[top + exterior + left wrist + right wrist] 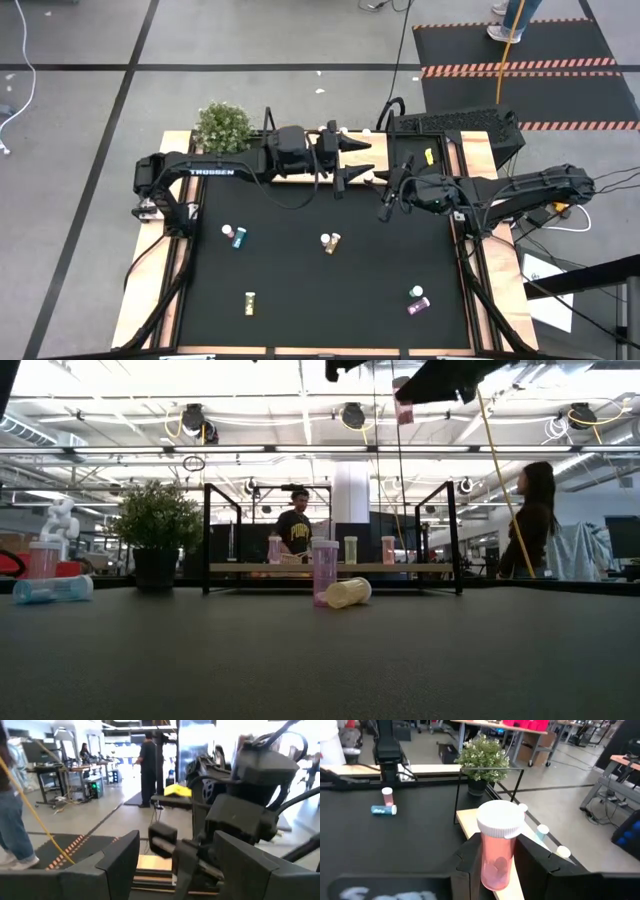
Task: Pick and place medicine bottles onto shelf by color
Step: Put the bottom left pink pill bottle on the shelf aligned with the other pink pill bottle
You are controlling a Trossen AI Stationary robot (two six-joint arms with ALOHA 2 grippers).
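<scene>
A: Two arms up over the shelf (300,172) end of the table. Right gripper (495,857) is clamped on a pink bottle (497,852), white cap up, upright between the fingers (545,865), held above the shelf's wooden board.

B: Left side?

A: Left gripper (352,160) sits over the shelf too, near its right end, jaws wide apart, nothing between them. Its wrist view looks across at the right arm.

B: What's already on the shelf?

A: Low view shows three upright bottles on the board: pink (274,549), pale green (350,549), pink (388,549). The right wrist view shows white caps lined along the board's far edge; body colours hard to tell there.

B: Loose ones on the mat?

A: High view: pink one standing (227,231) just beside a teal one lying down (240,239), left of centre. Yellow one lying (331,243) mid-mat; the low view shows a pink bottle (325,571) standing touching it. Another yellow (250,302) lying front left. Teal (415,292) and purple (418,306) close together front right.

B: Anything else?

A: Potted plant (222,126) at the back left corner, beside the shelf. Two people (528,520) standing in the room behind.
</scene>
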